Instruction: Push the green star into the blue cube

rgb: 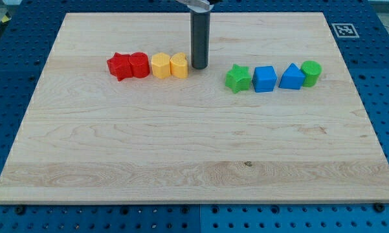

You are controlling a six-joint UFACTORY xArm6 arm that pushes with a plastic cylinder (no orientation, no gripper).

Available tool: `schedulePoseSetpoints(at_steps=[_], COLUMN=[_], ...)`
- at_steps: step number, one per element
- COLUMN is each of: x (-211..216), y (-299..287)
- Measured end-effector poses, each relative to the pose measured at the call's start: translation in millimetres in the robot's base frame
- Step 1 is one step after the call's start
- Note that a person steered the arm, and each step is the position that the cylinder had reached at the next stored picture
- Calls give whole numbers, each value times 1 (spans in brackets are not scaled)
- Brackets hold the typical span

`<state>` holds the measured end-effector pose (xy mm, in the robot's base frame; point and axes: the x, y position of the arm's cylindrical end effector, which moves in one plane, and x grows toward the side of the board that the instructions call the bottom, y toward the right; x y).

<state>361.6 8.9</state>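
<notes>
The green star lies on the wooden board, right of centre near the view's top. The blue cube sits just to its right, nearly touching it. My tip stands to the left of the green star, with a gap between them, and right beside the yellow heart-like block.
A blue triangular block and a green cylinder continue the row to the right of the blue cube. To the left are a yellow hexagon, a red cylinder-like block and a red star.
</notes>
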Motion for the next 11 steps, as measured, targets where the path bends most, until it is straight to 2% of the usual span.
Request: schedulePoseSetpoints(at_steps=[11], x=[23], y=[51])
